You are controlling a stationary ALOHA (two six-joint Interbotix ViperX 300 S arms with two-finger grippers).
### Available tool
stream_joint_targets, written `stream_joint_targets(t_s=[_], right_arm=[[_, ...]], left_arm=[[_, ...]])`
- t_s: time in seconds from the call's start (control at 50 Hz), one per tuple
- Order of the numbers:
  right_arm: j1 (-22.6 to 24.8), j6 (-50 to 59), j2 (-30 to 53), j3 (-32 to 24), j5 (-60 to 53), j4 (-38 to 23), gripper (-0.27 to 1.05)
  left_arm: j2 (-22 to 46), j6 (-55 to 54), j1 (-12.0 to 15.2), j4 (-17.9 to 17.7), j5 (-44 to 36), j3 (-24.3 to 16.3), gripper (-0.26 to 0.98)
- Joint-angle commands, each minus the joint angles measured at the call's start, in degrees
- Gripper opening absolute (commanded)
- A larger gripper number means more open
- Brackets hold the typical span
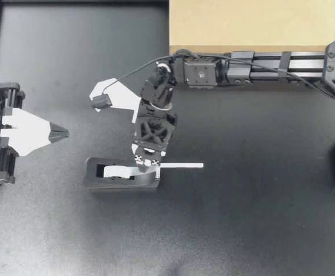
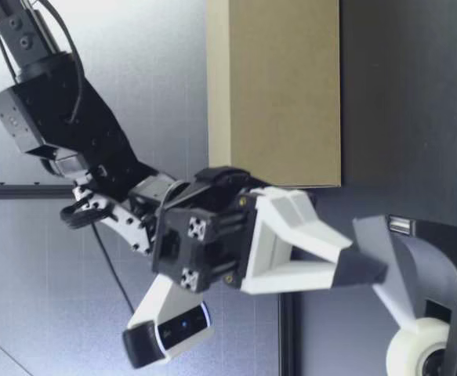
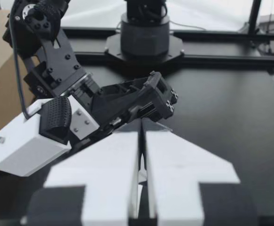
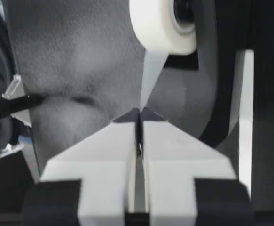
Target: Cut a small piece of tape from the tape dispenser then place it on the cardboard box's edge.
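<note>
White tape strip (image 4: 150, 77) taut, pinched in right gripper (image 1: 147, 165) jaws.

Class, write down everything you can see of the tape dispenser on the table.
The tape dispenser is a dark grey, plastic-looking block lying flat on the black table, apart from the cardboard box. A white tape roll sits in its recess. A strip of tape runs from the roll to my right gripper, which is shut on the strip's end at one end of the dispenser.
</note>
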Motion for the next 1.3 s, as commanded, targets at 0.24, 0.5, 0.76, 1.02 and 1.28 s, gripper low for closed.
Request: stream_joint_targets(t_s=[0.24, 0.5, 0.76, 1.02, 1.28], right_arm=[[0.1, 0.4, -8.1, 6.3, -2.5, 0.4, -0.05], [0.1, 0.4, -9.6, 9.8, -3.6, 0.4, -0.05], [0.1, 0.4, -10.2, 11.9, -5.0, 0.4, -0.05], [0.1, 0.4, -9.1, 13.5, -7.4, 0.4, -0.05], [0.1, 0.3, -8.9, 15.1, -11.3, 0.3, -0.05]], left_arm=[[0.2, -0.1, 0.1, -0.1, -0.4, -0.7, -0.13], [0.2, -0.1, 0.1, -0.1, -0.5, -0.9, -0.13], [0.2, -0.1, 0.0, -0.1, -0.5, -1.0, -0.13], [0.2, -0.1, 0.1, -0.1, -0.4, -0.9, -0.13], [0.2, -0.1, 0.0, -0.1, -0.5, -0.6, -0.13]])
